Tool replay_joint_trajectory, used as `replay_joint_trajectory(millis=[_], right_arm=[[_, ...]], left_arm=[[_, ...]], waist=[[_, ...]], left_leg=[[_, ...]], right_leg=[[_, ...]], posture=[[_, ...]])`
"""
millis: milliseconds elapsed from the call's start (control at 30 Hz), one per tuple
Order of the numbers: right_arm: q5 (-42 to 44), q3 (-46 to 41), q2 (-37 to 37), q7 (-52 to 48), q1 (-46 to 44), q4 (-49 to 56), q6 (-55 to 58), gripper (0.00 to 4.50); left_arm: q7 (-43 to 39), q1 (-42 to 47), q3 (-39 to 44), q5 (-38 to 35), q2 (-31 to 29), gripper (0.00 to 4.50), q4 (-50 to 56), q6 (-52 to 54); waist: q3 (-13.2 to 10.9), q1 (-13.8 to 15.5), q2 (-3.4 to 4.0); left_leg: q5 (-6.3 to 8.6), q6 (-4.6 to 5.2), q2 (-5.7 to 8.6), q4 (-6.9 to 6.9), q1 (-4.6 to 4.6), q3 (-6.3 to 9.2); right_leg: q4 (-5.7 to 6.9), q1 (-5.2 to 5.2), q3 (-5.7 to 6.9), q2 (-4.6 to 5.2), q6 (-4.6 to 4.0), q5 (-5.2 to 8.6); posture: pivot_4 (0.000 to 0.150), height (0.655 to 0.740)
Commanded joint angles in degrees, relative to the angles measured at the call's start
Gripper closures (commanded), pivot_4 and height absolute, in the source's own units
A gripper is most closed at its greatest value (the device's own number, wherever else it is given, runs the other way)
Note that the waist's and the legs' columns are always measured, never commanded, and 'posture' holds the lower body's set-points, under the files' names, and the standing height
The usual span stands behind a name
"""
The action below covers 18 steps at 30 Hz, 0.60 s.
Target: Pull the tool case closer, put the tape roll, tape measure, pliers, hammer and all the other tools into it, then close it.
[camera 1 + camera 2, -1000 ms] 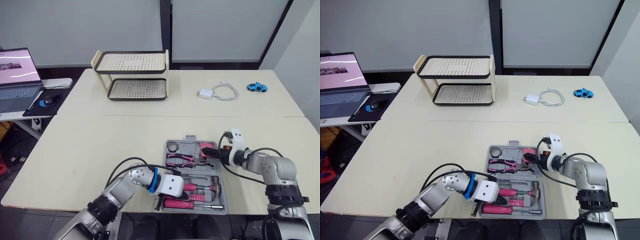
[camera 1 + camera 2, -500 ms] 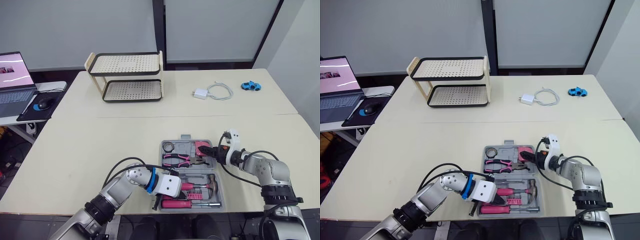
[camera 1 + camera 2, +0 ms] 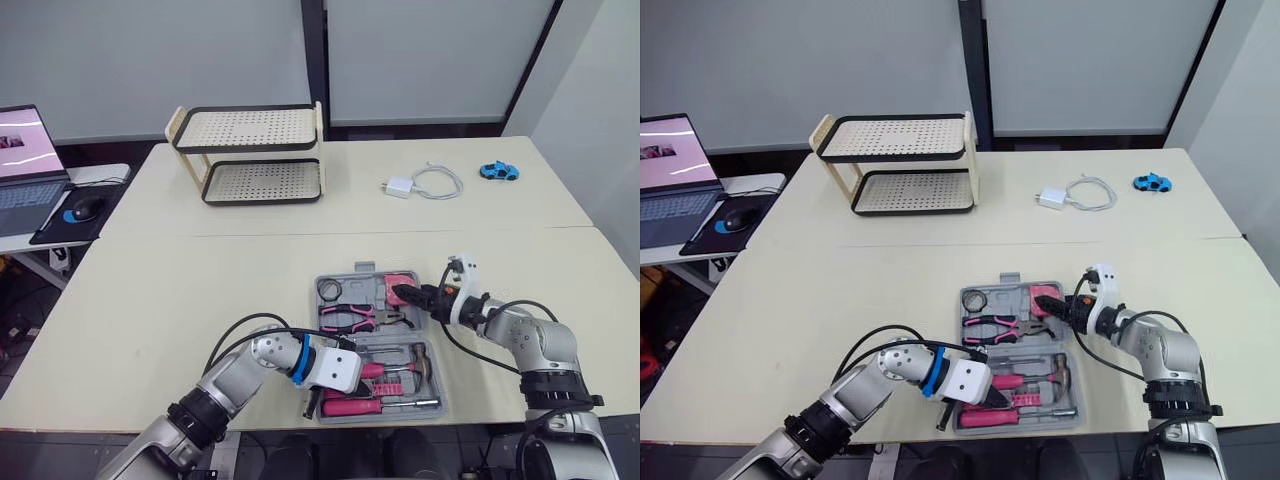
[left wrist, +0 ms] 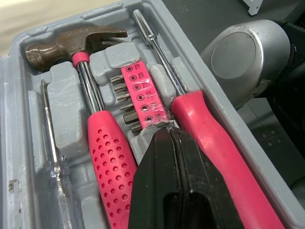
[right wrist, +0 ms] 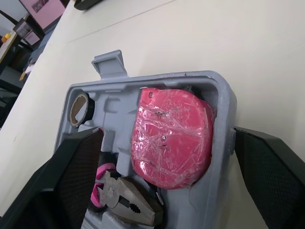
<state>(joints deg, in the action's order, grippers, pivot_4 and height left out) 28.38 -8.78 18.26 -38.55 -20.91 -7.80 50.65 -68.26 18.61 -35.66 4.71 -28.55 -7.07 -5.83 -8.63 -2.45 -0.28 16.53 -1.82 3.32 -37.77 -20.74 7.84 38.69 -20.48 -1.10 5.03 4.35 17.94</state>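
A laptop (image 3: 25, 160) and a mouse (image 3: 83, 208) are seen on a side desk beyond the tabletop's left edge. A two-tier rack (image 3: 250, 155) is set near the far edge of the tabletop, toward its left corner. The left gripper (image 4: 167, 138) is lowered into the front half of the tool case (image 5: 223, 100), which lies open near the front edge, right of the middle. Its fingers are pressed together with nothing between them, and their tip is placed at the end of a pink bit strip (image 4: 140, 95), between the hammer (image 4: 88, 90) and a pink-handled screwdriver (image 4: 209, 129). In the far half of the case, the tape roll (image 5: 80, 107), the pliers (image 3: 358, 318) and the pink tape measure (image 5: 174, 133) are seated in their recesses. A charger (image 3: 397, 187) and its cable (image 3: 440, 182) are laid near the far edge. The right gripper (image 3: 405, 294) is held at the case's far right corner, its fingers spread wide around the tape measure's recess, nothing clamped. A blue toy car (image 3: 498, 171) is parked near the far right corner.
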Motion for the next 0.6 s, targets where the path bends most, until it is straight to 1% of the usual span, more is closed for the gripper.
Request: replay_joint_trajectory(millis=[33, 367, 600], right_arm=[[3.2, 1.3, -0.7, -3.4, -1.3, 4.6, -1.5, 0.01], [2.6, 3.1, 0.3, -5.8, 0.0, 8.9, -3.2, 0.01], [1.6, 6.2, 4.0, -8.8, 2.8, 14.5, -5.0, 0.01]], left_arm=[[0.2, -2.4, -2.1, 5.6, -3.5, 4.5, -6.4, 2.5], [-0.2, -2.7, -2.2, 5.4, -3.9, 4.5, -5.7, 2.7], [0.0, -3.1, -1.7, 5.0, -4.2, 4.5, -4.6, 3.1]], waist=[[0.0, -0.1, 0.0], [0.0, -0.3, 0.0], [0.0, -0.4, 0.0]], left_leg=[[0.0, 0.0, 0.0, 0.0, 0.0, 0.0], [0.0, 0.0, -0.01, 0.07, 0.0, 0.03], [0.0, 0.0, -0.01, 0.18, 0.0, 0.04]], right_leg=[[0.0, 0.0, 0.0, 0.0, 0.0, 0.0], [-0.01, -0.02, 0.01, 0.0, -0.02, 0.01], [-0.09, -0.04, 0.02, 0.0, -0.02, 0.02]], posture=[[0.15, 0.74], [0.15, 0.74], [0.15, 0.74]])
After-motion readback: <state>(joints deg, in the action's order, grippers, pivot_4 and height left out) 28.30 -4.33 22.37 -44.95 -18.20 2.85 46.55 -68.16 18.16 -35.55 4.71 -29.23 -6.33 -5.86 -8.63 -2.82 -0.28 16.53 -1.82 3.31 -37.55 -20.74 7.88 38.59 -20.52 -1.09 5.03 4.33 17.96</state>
